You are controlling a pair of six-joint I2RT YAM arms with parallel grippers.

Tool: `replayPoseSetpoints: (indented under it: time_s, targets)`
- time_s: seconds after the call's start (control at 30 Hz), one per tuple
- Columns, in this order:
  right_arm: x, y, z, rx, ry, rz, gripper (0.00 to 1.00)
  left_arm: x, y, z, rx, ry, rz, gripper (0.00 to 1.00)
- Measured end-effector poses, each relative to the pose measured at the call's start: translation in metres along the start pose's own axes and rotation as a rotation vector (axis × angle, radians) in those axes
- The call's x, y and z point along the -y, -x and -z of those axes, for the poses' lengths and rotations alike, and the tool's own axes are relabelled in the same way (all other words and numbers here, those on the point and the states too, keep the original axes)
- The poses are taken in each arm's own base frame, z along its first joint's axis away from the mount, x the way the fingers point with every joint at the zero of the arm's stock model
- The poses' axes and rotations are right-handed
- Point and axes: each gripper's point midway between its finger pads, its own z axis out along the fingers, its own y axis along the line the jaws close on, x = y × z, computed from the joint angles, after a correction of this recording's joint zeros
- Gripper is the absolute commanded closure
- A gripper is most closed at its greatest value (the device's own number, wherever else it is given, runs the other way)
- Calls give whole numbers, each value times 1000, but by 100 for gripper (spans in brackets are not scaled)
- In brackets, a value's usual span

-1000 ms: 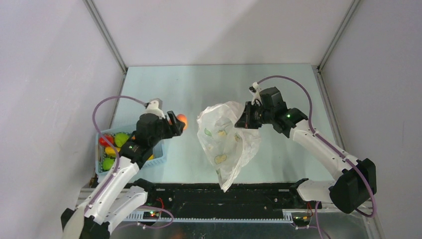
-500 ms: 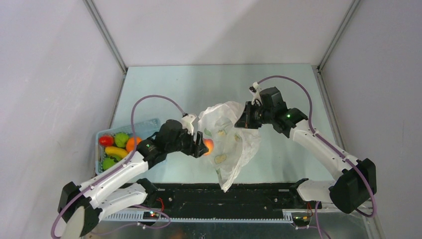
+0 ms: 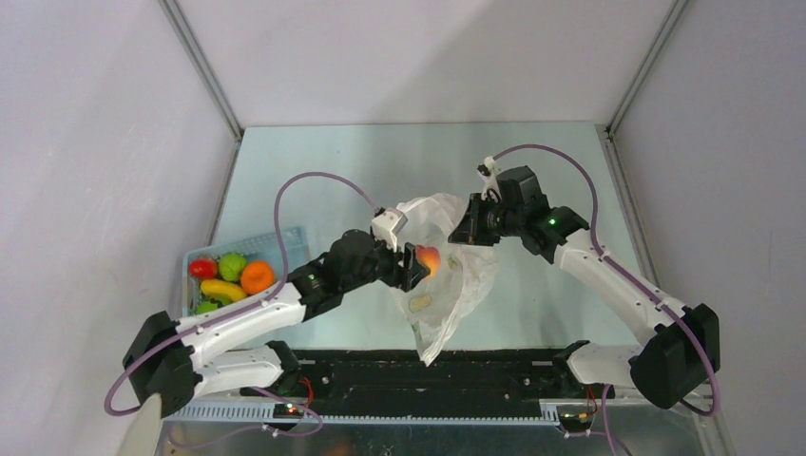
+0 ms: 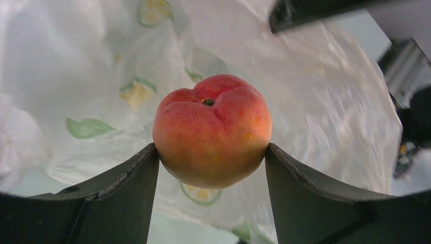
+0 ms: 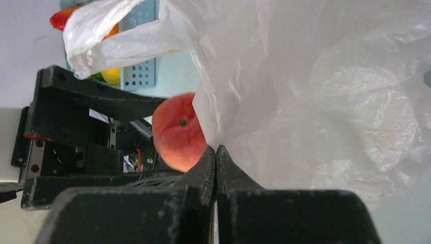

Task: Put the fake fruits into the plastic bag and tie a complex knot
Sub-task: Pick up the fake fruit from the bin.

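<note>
Plastic bag (image 3: 447, 285) over pale teal table (image 3: 333, 161), plain grey walls (image 3: 428, 57)

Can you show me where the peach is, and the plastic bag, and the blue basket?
peach (image 4: 212, 137): left wrist view, middle of its rosy skin.
plastic bag (image 3: 470, 275): top view, its crinkly right side.
basket (image 3: 238, 245): top view, its far wall.

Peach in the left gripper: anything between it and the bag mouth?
No separate object shows between the peach, in the left gripper, and the plastic bag. The right gripper pinches the bag's edge up. In the right wrist view a bag fold overlaps the peach's side; whether the mouth is open there is unclear.
</note>
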Motion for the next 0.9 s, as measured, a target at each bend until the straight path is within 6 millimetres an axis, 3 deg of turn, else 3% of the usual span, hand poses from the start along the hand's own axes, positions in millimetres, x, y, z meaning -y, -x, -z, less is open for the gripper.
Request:
replayPoseSetpoints:
  time_s: [0.17, 0.37, 0.7, 0.9]
  targets:
    - [-2, -1, 0, -3, 4, 1, 100, -16, 26, -21, 100, 106, -2, 34]
    - [-3, -2, 0, -2, 1, -3, 100, -15, 42, -48, 138, 111, -3, 33]
    - [0, 0, -2, 17, -29, -5, 100, -19, 8, -78, 38, 102, -10, 29]
    - [8, -4, -8, 24, -46, -35, 100, -6, -4, -85, 8, 47, -15, 13]
